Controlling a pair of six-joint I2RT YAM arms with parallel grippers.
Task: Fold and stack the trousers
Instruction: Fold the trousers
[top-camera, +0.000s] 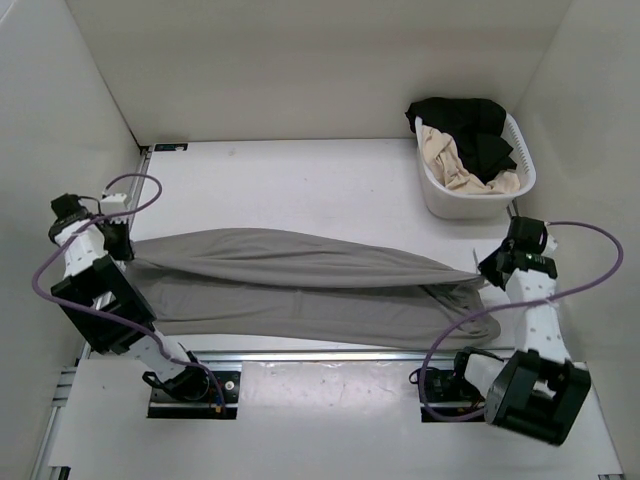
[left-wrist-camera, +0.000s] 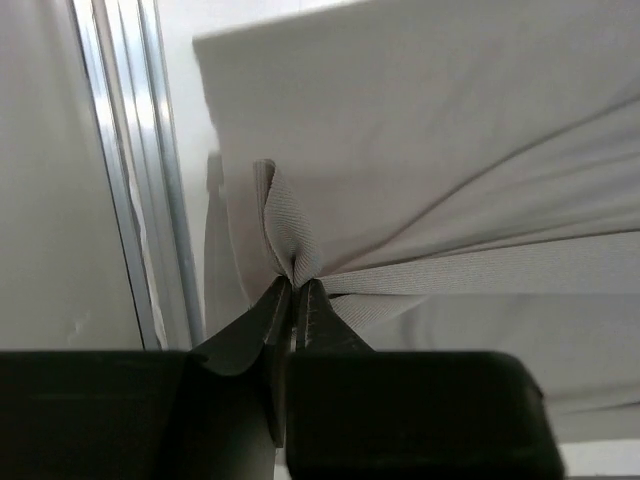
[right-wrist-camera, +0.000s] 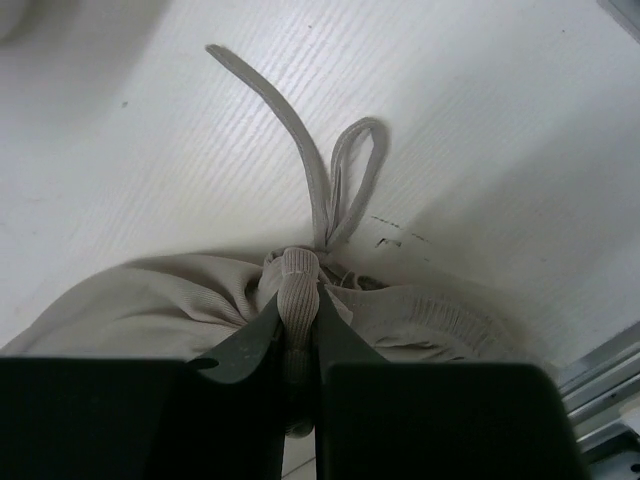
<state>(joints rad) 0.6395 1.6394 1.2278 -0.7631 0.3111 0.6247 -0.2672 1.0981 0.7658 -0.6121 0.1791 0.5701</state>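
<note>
trousers (top-camera: 300, 285) stretched left to right across the near half of the table (top-camera: 300, 180), one layer pulled taut over a slacker layer lying flat. left gripper (left-wrist-camera: 297, 290) is clamped on a pinch of fabric at the left end, jaws together with cloth between them. right gripper (right-wrist-camera: 298, 300) is closed on the bunched ribbed waistband at the right end. the drawstring (right-wrist-camera: 320, 170) trails loose on the table beyond it.

edges: the near fabric edge runs just beside the metal rail (top-camera: 330, 355) along the table front. the left end sits at the table's left edge, close to the side wall (top-camera: 60, 120), so it's tight there. open white surface from the trousers' far edge to the back wall.

obstacles: white laundry basket (top-camera: 440, 200) in the far right corner, near the right gripper and just beyond it. it holds a black garment (top-camera: 470, 120) over a beige-cream garment (top-camera: 450, 160). right wall is close behind that arm.
</note>
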